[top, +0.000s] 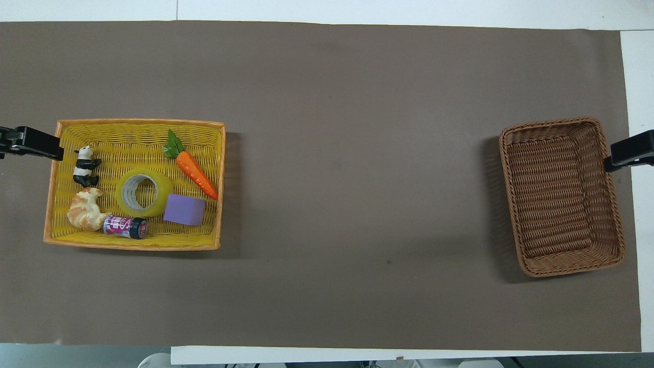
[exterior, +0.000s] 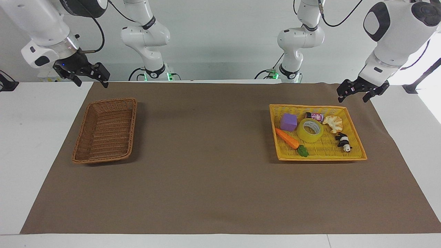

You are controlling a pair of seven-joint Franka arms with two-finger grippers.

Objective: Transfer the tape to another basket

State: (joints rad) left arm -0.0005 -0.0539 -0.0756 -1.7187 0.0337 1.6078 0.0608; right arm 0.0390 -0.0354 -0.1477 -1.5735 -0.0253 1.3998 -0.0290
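- The brown mat (exterior: 213, 193) covers most of the table, with one basket toward each arm's end of it.
- The brown wicker basket (exterior: 105, 131) lies toward the right arm's end and holds nothing; it is the target.
- The yellow basket (exterior: 355, 151) lies toward the left arm's end, well apart from the wicker one.
- The left gripper (exterior: 355, 96) hangs in the air over the mat just by the yellow basket's robot-side corner, its fingers apart and holding nothing.
- The right gripper (exterior: 91, 80) hangs over the mat's robot-side edge near the wicker basket, fingers apart and empty; that arm waits.
- The tape (exterior: 310, 130) lies flat in the middle of the yellow basket, its hole facing up.
- Close around it are a purple block (exterior: 288, 122), a toy carrot (exterior: 287, 138), a croissant (exterior: 332, 123), a small can (exterior: 315, 116) and a panda figure (exterior: 344, 142).
- To do the pick well, I judge the left gripper should come straight down with one finger in the core and one outside the wall, on the side away from the block and carrot, so neighbours are not nudged.
- The span between baskets is wide, so a handover or a long reach looks likely.
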